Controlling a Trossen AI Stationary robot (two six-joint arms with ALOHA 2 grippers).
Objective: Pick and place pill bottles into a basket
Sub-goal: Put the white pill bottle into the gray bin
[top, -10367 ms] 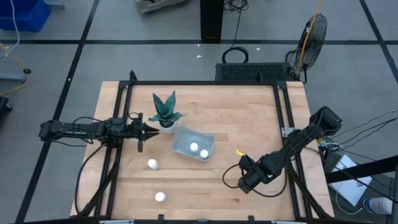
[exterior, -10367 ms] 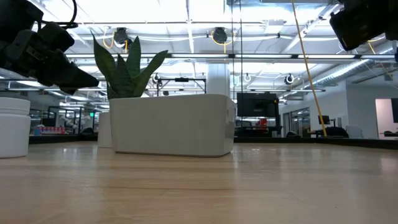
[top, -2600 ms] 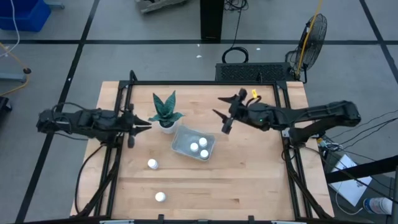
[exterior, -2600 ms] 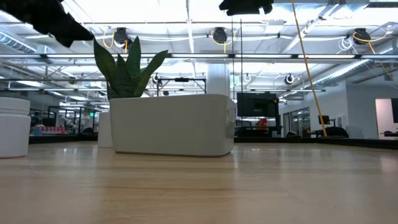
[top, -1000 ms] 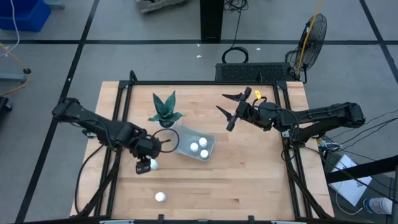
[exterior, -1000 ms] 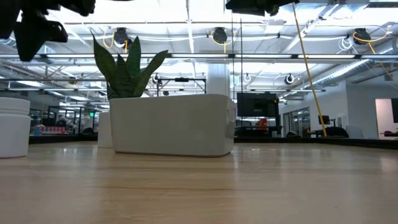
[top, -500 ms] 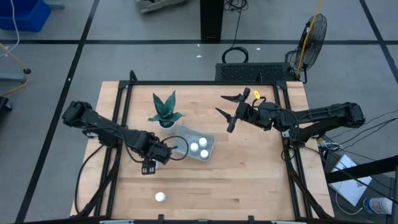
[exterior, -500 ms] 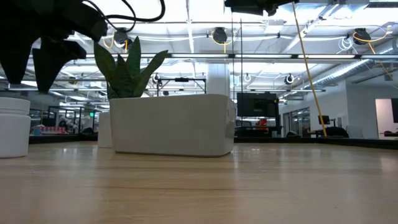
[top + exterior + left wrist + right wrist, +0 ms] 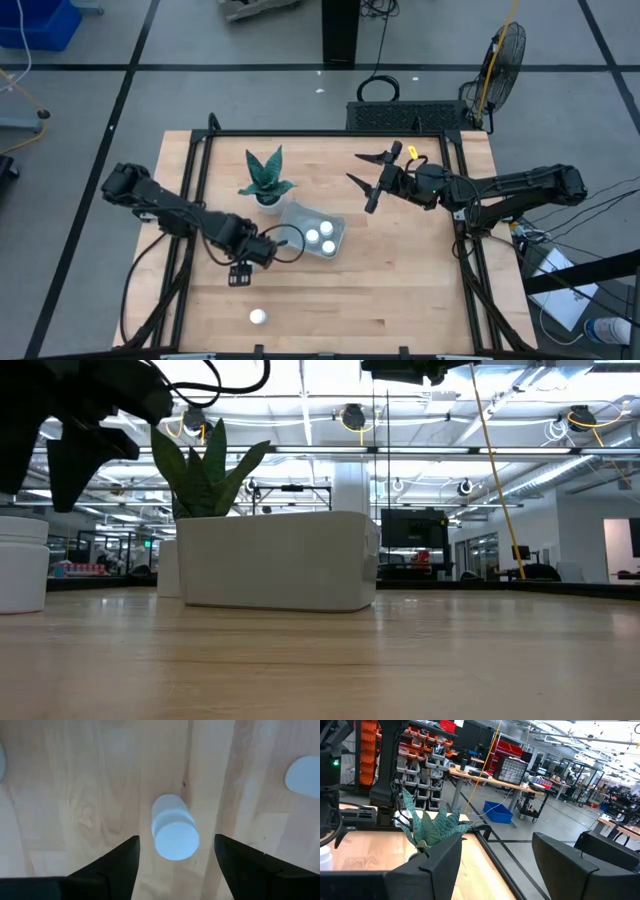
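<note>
A white pill bottle [image 9: 172,827] stands upright on the table. My left gripper [image 9: 176,839] hangs open above it and points down, one finger on each side, clear of the bottle. In the high view my left gripper [image 9: 245,262] hides this bottle. The pale basket [image 9: 296,216] sits right of it on the table and holds three pill bottles [image 9: 311,237]. One more pill bottle [image 9: 258,316] stands near the front edge. My right gripper [image 9: 355,170] is open in the air over the table's far right part, holding nothing.
A white pot with a green spiky plant [image 9: 265,180] stands just behind the basket's left end, close to my left arm. A dark metal frame [image 9: 190,200] runs along the table's sides. Bare wood lies right of the basket and along the front edge.
My left gripper has moved toward the table's near edge and come down over the lone bottle, which now lies hidden beneath it in the high view. Its fingers have opened. The bottle has not moved.
</note>
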